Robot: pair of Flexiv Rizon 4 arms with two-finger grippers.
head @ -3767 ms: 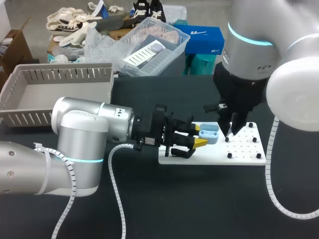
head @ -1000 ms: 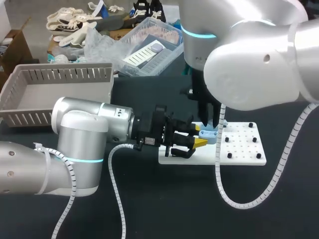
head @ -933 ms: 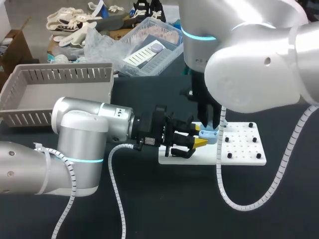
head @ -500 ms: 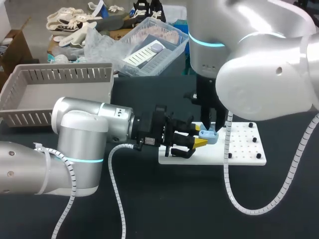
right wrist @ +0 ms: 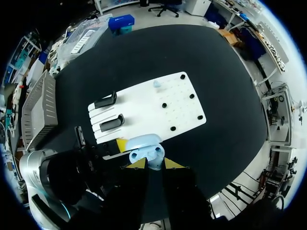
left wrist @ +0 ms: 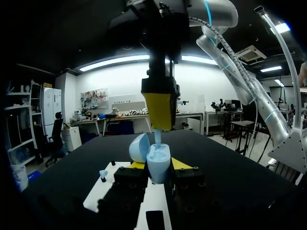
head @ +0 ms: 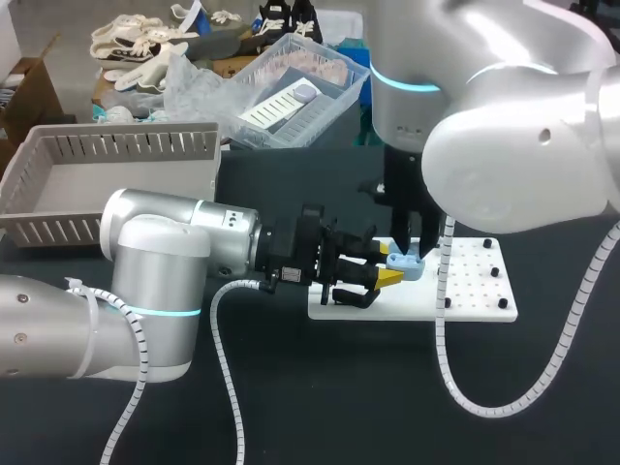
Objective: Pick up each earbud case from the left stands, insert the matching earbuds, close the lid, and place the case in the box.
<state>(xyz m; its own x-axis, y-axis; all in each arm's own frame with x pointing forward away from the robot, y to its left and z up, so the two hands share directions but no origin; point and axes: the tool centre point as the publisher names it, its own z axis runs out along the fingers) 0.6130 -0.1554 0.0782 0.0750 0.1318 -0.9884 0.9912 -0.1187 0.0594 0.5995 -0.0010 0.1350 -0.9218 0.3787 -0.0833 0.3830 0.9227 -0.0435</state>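
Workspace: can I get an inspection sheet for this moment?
Surface: black table, white pegboard on it.
Job's things: open blue earbud case held over pegboard; earbud above it; spare earbud on pegboard; two black stands empty; grey box, no case seen inside.
Clutter: clear bin at table's far edge.
Grippers: left gripper shut on case; right gripper shut on earbud.
Cables: right arm's spiral conduit hangs across pegboard's front.
Surroundings: shoes and boxes beyond the table; lab benches and chairs further off.

earbud case [head: 405, 263]: light blue. left gripper [left wrist: 158, 165]: black body, yellow tips. board [head: 475, 286]: white, dotted with black pegs [head: 447, 303]. table [head: 320, 387]: black. box [head: 107, 179]: grey, slatted walls. left arm [head: 155, 262] and right arm [head: 504, 145]: silver-white, cyan light rings.
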